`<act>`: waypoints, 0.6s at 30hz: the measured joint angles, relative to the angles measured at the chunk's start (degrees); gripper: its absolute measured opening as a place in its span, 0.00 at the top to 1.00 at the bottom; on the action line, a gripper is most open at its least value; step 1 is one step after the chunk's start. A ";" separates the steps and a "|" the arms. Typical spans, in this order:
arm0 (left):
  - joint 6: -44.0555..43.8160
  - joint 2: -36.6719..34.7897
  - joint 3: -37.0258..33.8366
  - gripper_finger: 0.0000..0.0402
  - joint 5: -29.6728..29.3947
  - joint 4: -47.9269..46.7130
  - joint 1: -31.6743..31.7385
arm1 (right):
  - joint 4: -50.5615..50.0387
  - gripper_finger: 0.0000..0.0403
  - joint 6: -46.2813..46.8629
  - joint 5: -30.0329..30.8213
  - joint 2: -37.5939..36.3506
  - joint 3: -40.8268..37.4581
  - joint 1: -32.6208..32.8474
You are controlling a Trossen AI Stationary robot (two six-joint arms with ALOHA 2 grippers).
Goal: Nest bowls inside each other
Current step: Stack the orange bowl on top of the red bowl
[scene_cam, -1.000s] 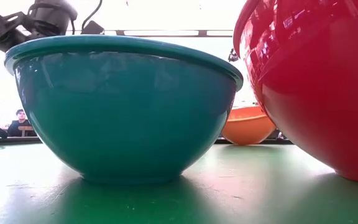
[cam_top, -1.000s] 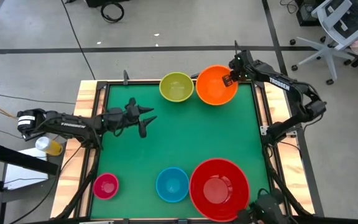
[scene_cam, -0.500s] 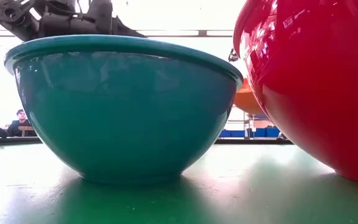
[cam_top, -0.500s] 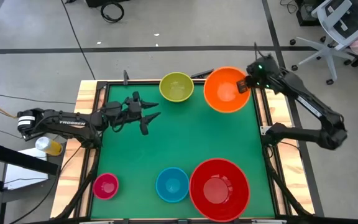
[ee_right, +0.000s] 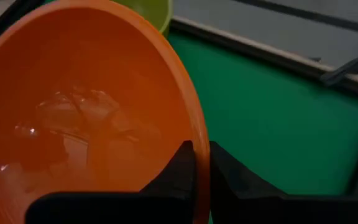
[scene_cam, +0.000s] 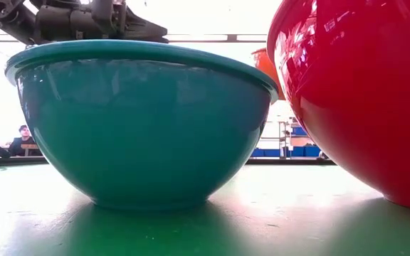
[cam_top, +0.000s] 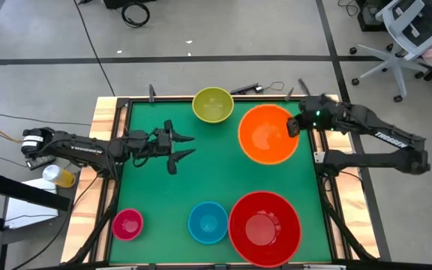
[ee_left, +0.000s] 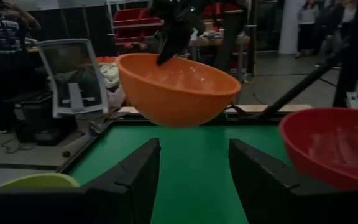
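above the far right of the worktop (cam_top: 216,180), the right claw (cam_top: 294,126) is pinched shut on the rim of the orange bowl (cam_top: 267,133), one finger inside the wall and one outside, and the bowl hangs clear of the green surface, mouth up. the relation that matters: the red bowl (cam_top: 265,227) sits on the near edge, nearly straight toward the near side from this claw and just inward of it, so i judge a short carry that way puts orange over red. the left claw (cam_top: 177,145) waits partly open and empty, well across the worktop from the held bowl. yellow-green bowl (cam_top: 213,104), blue bowl (cam_top: 207,222) and pink bowl (cam_top: 127,224) rest separately.
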 joint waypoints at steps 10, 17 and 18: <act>-2.59 0.83 0.00 0.52 0.01 0.16 -6.12 | 2.30 0.93 20.95 9.84 3.46 -4.68 23.17; -2.82 2.69 -0.09 0.52 -0.01 -0.38 -9.14 | 3.08 0.93 31.87 14.63 8.69 -4.81 35.21; -2.82 3.27 -0.09 0.52 -0.11 0.37 -9.52 | 3.12 0.93 33.19 14.54 9.39 -4.81 36.41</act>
